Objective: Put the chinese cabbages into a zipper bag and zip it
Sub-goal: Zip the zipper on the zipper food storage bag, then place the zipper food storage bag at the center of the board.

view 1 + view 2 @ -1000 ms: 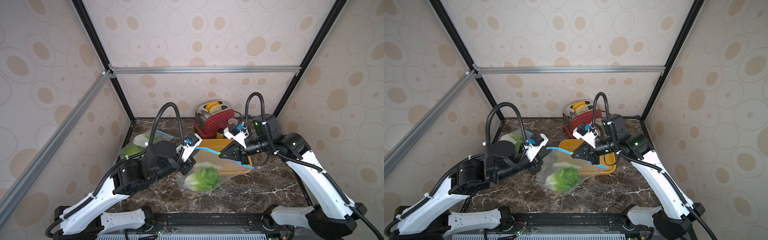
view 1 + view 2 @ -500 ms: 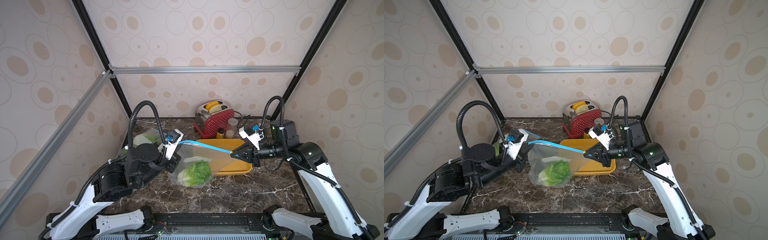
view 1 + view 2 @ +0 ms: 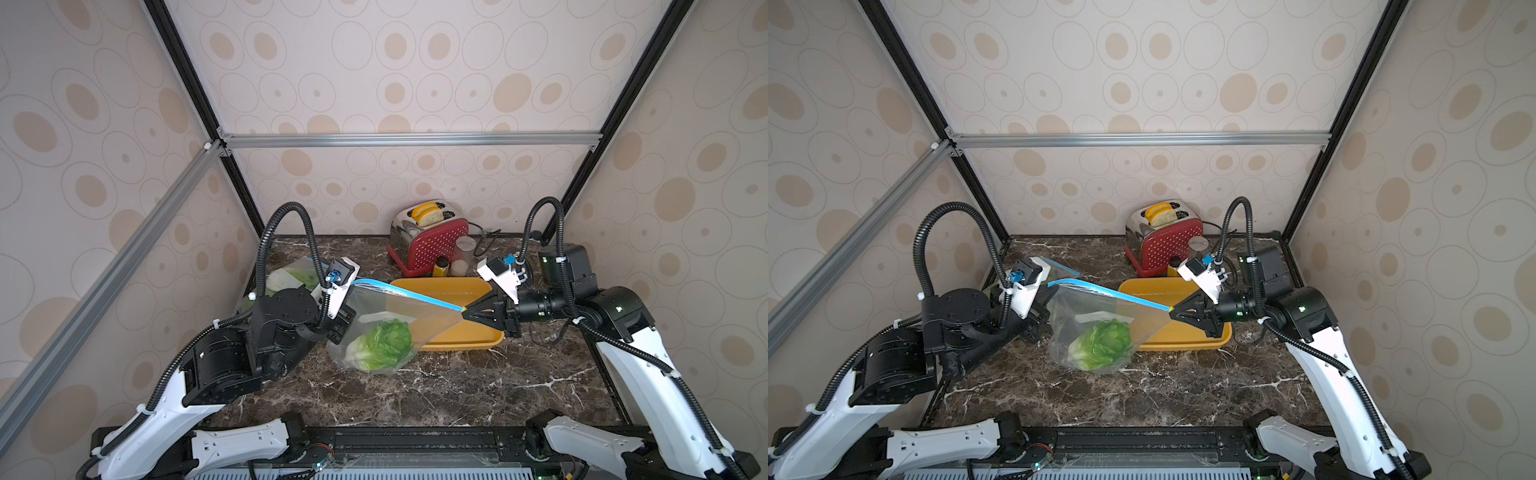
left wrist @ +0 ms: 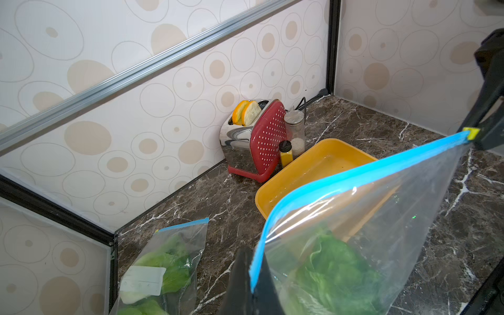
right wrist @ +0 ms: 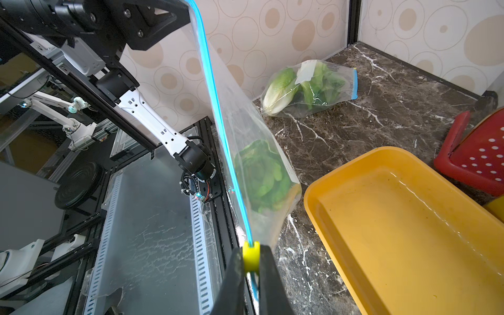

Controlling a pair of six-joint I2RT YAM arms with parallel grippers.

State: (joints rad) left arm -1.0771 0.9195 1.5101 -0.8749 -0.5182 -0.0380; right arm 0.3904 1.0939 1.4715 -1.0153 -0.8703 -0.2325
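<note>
A clear zipper bag [image 3: 399,309] with a blue zip strip [image 4: 368,171] hangs stretched between my two grippers above the marble table. One chinese cabbage [image 3: 382,345] lies in its bottom, which hangs above the table, also seen in the left wrist view [image 4: 335,270]. My left gripper [image 4: 252,275] is shut on the strip's left end. My right gripper [image 5: 251,259] is shut on the yellow slider [image 5: 251,255] at the strip's right end. A second zipper bag [image 5: 308,84] with more chinese cabbages lies at the back left, zip closed.
A yellow tray [image 3: 440,286] stands just behind and under the bag's right end. A red toaster [image 3: 432,243] with bread and two small jars [image 3: 457,259] stand at the back wall. The left arm's bulk [image 3: 282,324] fills the left side.
The two grippers have drawn apart, left going left and right going right. The bag went from slack to taut. The cabbage in it slid a little left.
</note>
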